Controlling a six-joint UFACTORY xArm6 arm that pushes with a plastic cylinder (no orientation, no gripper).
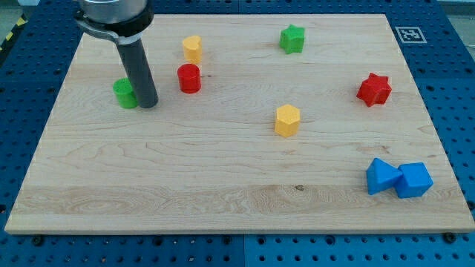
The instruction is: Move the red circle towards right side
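Note:
The red circle (189, 78) is a short red cylinder in the upper left part of the wooden board (223, 185). My tip (147, 104) rests on the board to the left of the red circle, with a gap between them. The rod touches or nearly touches a green circle (125, 93) on its left side and partly hides it.
A yellow block (193, 48) sits just above the red circle. A green star (292, 38) is at the top, a red star (373, 90) at the right, a yellow hexagon (287, 120) in the middle. Two blue blocks (398, 179) touch at the lower right.

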